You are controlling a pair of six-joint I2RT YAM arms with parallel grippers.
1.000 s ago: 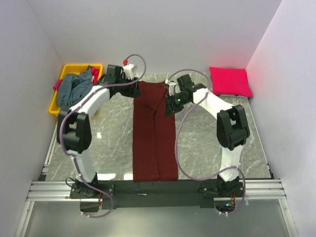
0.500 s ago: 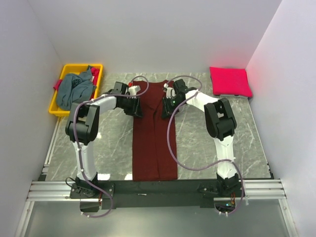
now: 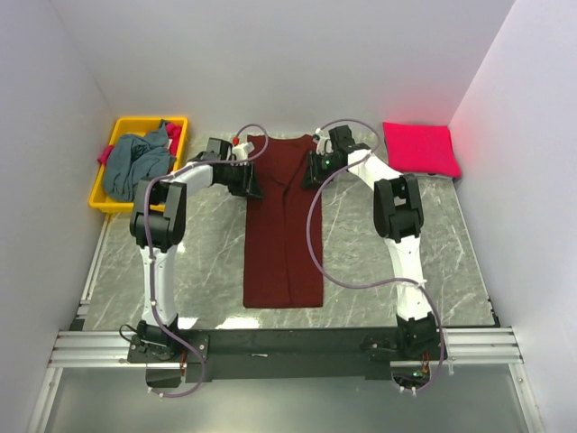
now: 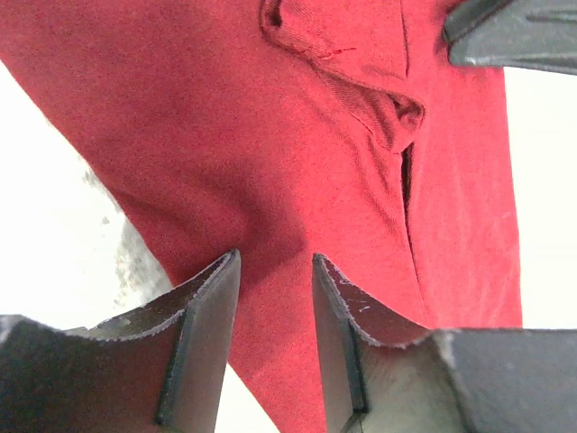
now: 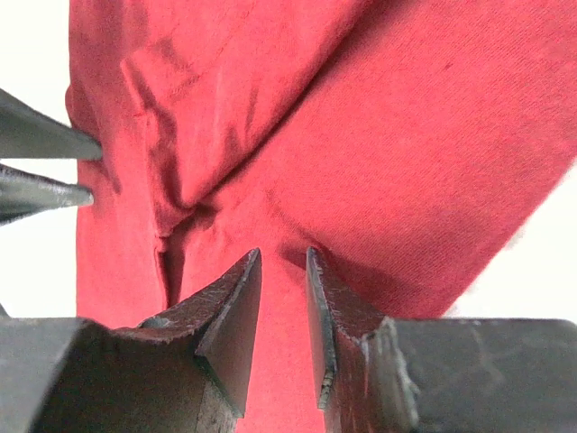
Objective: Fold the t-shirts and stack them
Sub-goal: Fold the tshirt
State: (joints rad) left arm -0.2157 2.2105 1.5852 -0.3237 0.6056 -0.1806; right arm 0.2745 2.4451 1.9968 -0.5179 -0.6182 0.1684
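Observation:
The dark maroon t-shirt [image 3: 284, 225] lies as a long narrow strip down the middle of the marble table [image 3: 388, 262]. My left gripper [image 3: 253, 180] is partly open at its far left edge and my right gripper [image 3: 312, 171] at its far right edge. In the left wrist view the gripper's jaws are apart, with maroon cloth [image 4: 270, 135] beneath them. The right wrist view shows the same for the right gripper [image 5: 282, 262], with cloth [image 5: 406, 135] creased at the tips. The bright pink-red t-shirt [image 3: 421, 147] lies folded at the far right. The grey-blue t-shirt [image 3: 135, 164] is bunched in the bin.
The yellow plastic bin [image 3: 149, 121] stands at the far left corner, with a bit of red cloth beside the grey-blue shirt. White walls close in the far, left and right sides. The arm bases sit on the black rail at the near edge.
Both grippers came down to the shirt, then went toward the far wall. The whole maroon strip has slid away with them; its near end now lies farther from the rail.

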